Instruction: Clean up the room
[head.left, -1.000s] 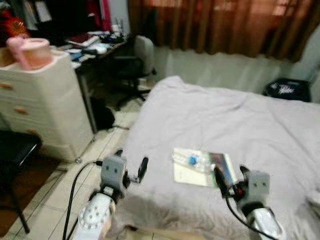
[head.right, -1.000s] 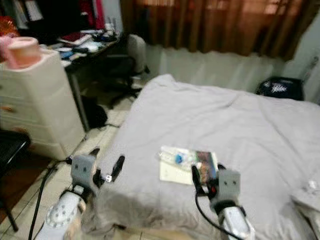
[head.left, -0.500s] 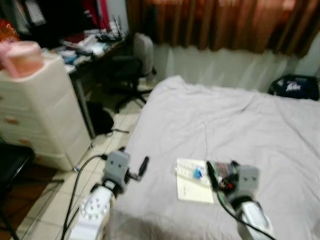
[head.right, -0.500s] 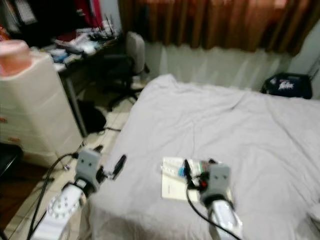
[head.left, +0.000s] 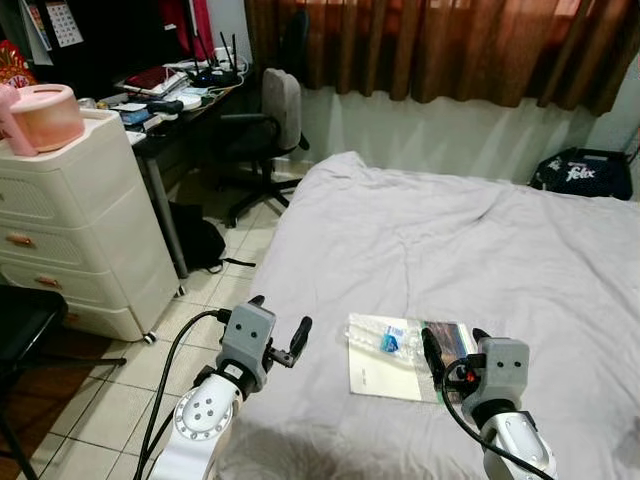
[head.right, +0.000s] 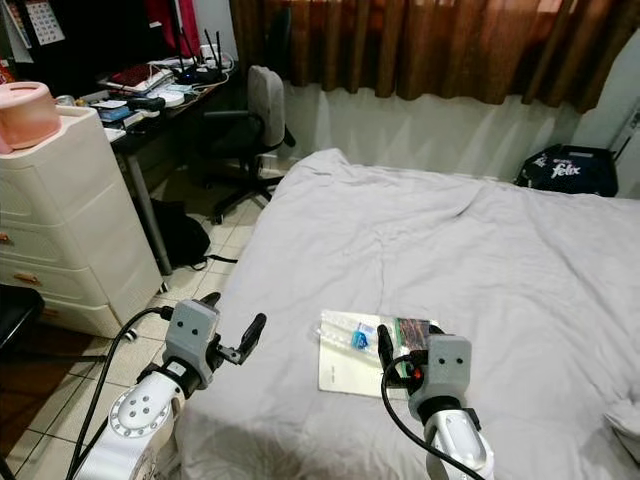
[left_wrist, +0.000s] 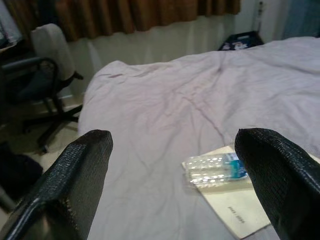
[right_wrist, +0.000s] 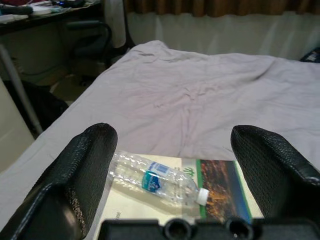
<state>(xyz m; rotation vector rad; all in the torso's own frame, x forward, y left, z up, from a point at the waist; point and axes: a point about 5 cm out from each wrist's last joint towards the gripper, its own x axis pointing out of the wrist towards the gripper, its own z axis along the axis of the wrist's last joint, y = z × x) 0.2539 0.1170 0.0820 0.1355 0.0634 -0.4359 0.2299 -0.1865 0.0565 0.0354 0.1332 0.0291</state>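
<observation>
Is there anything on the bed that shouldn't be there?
Yes. An empty-looking plastic bottle lies on its side on top of a booklet, near the foot of the wrinkled grey bed. Both look like clutter left there. The right gripper is open just in front of them.

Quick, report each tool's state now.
Left tool: open, holding nothing.
Right tool: open, holding nothing, poised above the plastic bottle on the bed.
</observation>
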